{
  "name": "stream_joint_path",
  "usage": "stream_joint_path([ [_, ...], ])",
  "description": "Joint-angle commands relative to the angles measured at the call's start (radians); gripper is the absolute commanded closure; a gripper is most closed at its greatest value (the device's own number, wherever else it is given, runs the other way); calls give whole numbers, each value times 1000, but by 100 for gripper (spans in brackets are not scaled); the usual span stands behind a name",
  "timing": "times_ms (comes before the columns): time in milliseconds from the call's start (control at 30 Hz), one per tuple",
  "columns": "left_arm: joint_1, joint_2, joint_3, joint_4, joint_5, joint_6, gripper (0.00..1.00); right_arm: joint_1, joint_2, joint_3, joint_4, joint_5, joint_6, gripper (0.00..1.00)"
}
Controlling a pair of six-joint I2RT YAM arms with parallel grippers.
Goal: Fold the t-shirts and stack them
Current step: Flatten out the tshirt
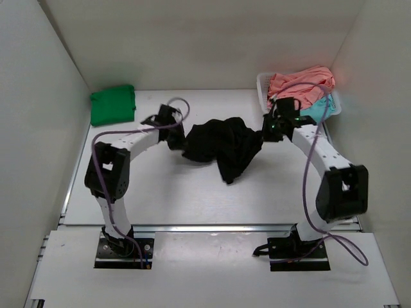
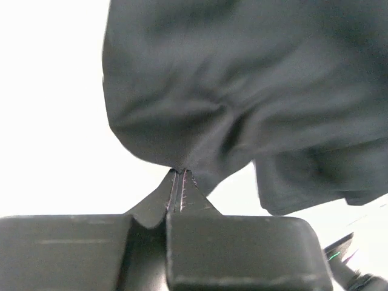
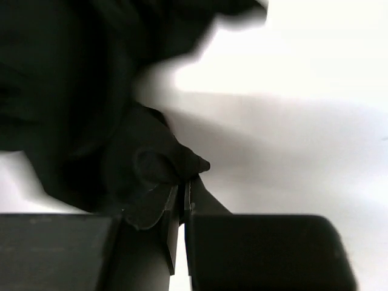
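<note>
A crumpled black t-shirt (image 1: 221,146) hangs bunched between the two arms over the middle of the table. My left gripper (image 1: 174,140) is shut on its left edge; in the left wrist view the black t-shirt (image 2: 254,91) is pinched at the tips of my left gripper (image 2: 181,173). On the other side, my right gripper (image 1: 264,133) is shut on the cloth's right edge, and the right wrist view shows a fold of the black t-shirt (image 3: 91,103) caught at the tips of my right gripper (image 3: 187,179). A folded green t-shirt (image 1: 112,104) lies at the back left. Coral-pink (image 1: 302,82) and teal (image 1: 316,108) t-shirts fill the basket.
The white plastic basket (image 1: 262,86) stands at the back right corner, close behind the right arm. White walls enclose the table on the left, back and right. Purple cables loop off both arms.
</note>
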Motion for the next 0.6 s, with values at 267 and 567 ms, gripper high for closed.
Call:
stream_joint_path([
  [267,296,-373,670,-157,-55,20,100,-18,-417,310,74,43,-91,100],
  [567,411,-431,826,-174,-3,-44,100,-11,-426,462,125,29,-76,100],
])
